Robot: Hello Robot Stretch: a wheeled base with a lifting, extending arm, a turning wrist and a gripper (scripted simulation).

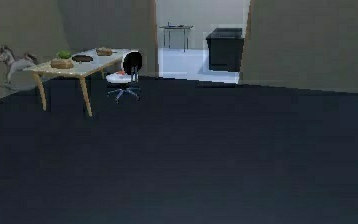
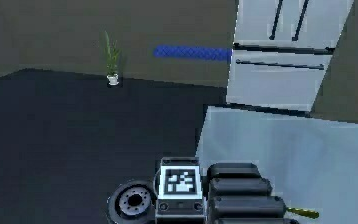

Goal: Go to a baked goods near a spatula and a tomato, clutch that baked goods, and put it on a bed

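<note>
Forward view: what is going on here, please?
The robot is on a dark floor, some way from a wooden table with small things on it, an office chair beside it and a doorway beyond. On the arm side stand a pale counter, a fridge and a potted plant. The gripper sits low; whether it holds anything cannot be told.

Your tool (image 2: 134, 203) is dark grey, its marker (image 2: 180, 181) white with black marks. Beyond it you see a white fridge (image 2: 282, 50), a green plant (image 2: 111, 55) and a dark navy floor (image 2: 77, 120).
</note>
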